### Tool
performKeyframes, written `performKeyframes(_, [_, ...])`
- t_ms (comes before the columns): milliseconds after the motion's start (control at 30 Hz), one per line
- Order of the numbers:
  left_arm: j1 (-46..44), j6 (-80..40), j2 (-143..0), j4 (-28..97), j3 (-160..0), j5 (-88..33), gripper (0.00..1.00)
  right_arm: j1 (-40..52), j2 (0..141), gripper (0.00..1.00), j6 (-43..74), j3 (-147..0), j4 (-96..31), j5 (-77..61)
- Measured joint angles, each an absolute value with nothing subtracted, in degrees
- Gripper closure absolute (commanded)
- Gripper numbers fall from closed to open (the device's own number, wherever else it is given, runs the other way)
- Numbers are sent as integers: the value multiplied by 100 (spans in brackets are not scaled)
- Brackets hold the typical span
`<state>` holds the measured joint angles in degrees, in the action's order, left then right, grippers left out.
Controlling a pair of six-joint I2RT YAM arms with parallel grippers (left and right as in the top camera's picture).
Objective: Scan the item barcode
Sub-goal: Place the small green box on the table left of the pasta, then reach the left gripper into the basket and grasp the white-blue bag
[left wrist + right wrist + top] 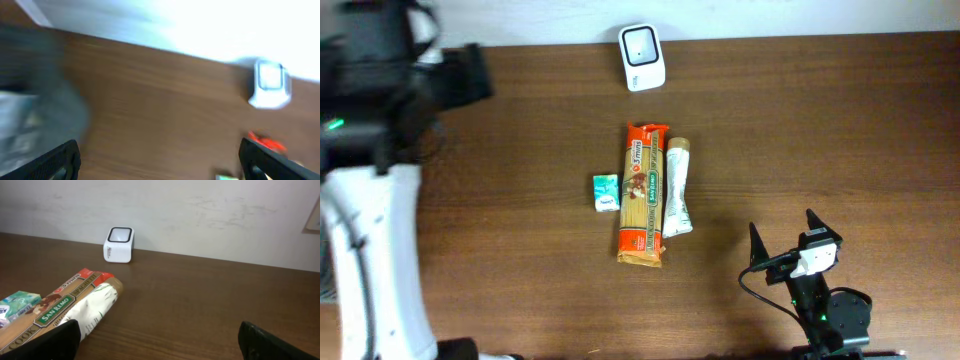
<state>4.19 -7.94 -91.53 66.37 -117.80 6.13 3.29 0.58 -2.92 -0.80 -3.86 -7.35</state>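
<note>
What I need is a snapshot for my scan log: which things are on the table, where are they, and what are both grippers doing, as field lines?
table: brown wood
scanner: white, at far edge
pasta: orange pack, centre, lying flat
tube: white, along pasta's right side
box: small, green-white, left of pasta
left gripper: open, empty
right gripper: open, empty, near edge

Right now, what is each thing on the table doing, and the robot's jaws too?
Scanner: standing, nothing touching it.
Pasta packet: lying flat.
Tube: lying flat along the packet's side.
Small box: lying flat on the packet's other side.
Left gripper: jaws open, empty.
Right gripper: jaws open, empty.
</note>
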Motion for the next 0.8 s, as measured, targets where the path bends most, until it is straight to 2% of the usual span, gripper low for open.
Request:
performKeyframes(167, [2338, -751, -9002, 6969, -11802, 692, 0, 329, 58, 1, -290, -80, -386, -735])
performKeyframes(367, [4045, -751, -9148, 6615, -11797, 615, 1, 329, 58, 1, -296, -80, -386, -735])
performKeyframes(600, [4591, 128, -10001, 5795, -11799, -145, 1, 329, 58, 1, -292, -80, -386, -735])
performKeyframes(800, [5087, 1107, -11052, 5841, -11793, -384, 0, 329, 58, 1, -292, -80, -386, -735])
